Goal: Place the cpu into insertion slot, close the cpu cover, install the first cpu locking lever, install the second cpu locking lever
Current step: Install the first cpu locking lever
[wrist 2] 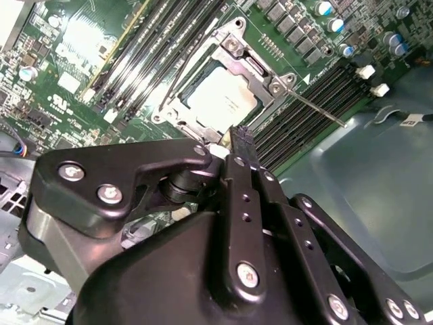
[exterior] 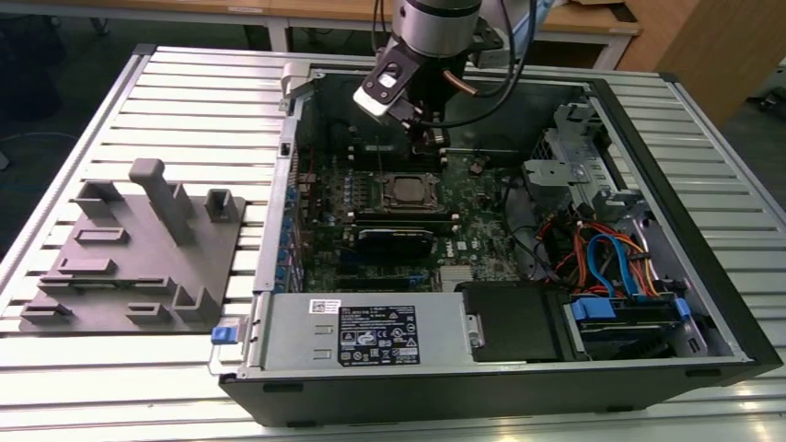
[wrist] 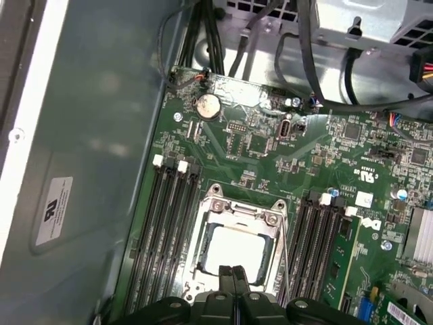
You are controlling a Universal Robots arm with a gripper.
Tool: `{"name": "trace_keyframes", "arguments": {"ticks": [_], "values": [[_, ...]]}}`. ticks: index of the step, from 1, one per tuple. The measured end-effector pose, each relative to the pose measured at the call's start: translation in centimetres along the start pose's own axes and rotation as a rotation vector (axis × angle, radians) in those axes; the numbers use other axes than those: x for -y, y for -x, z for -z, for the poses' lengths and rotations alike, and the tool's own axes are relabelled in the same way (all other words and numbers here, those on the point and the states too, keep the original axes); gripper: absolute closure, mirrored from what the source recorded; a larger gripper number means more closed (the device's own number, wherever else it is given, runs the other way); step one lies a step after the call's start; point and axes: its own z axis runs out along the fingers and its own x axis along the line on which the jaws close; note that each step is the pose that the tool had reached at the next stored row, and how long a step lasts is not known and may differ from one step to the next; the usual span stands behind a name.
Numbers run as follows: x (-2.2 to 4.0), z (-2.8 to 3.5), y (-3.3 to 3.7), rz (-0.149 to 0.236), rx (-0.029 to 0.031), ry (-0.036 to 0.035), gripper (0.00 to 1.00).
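Hovering at the slot's [wrist: 201,249] edge, our gripper [wrist: 233,272] was closed tight, holding nothing. The cpu [wrist: 238,252] sat in the slot under the cover [wrist: 243,207]. We judged lever [wrist 2: 321,110] latching in hand, needing a steady push.

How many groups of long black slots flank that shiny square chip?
2: one group of long black memory slots beside the silver-grey square cpu, the other on its opposite side.

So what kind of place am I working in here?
Probably a lab or workshop bench: an open computer case lies on a slotted metal table, a grey parts fixture beside it, wooden desks behind.
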Motion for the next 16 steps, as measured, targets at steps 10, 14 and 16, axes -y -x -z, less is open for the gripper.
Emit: {"name": "trace_keyframes", "arguments": {"ticks": [10, 14, 16], "values": [[0.01, -0.01, 0.0, 0.153, -0.0025, -0.0068, 0.89], [0.01, -0.02, 0.0, 0.159, -0.0027, -0.0071, 0.89], [0.01, -0.02, 0.0, 0.16, -0.0027, -0.0071, 0.89]]}}
